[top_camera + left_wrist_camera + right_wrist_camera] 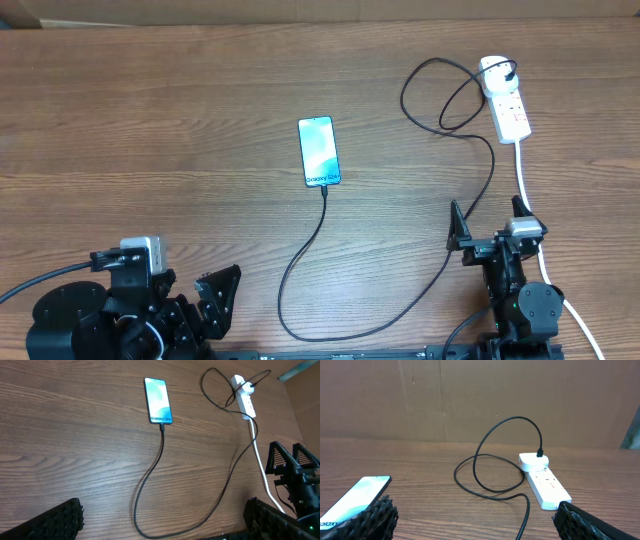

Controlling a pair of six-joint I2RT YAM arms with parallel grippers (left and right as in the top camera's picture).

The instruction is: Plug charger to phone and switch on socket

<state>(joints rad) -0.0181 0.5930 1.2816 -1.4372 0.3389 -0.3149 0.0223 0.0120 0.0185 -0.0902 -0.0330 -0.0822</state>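
Observation:
The phone (319, 151) lies flat mid-table with its light blue screen up, also seen in the left wrist view (158, 401) and at the left edge of the right wrist view (355, 497). The charger cable (300, 325) meets the phone's bottom edge, loops toward the front and runs right to the white socket (507, 100). Its black plug (540, 453) sits in the socket's (545, 482) far end. My left gripper (160, 530) and right gripper (480, 527) both hang open and empty near the front edge, well short of the phone and the socket (242, 397).
The socket's thick white cord (530, 195) runs toward the front past my right arm (515, 285). A brown cardboard wall (480, 395) stands behind the table. The cable's coils (450, 95) lie left of the socket.

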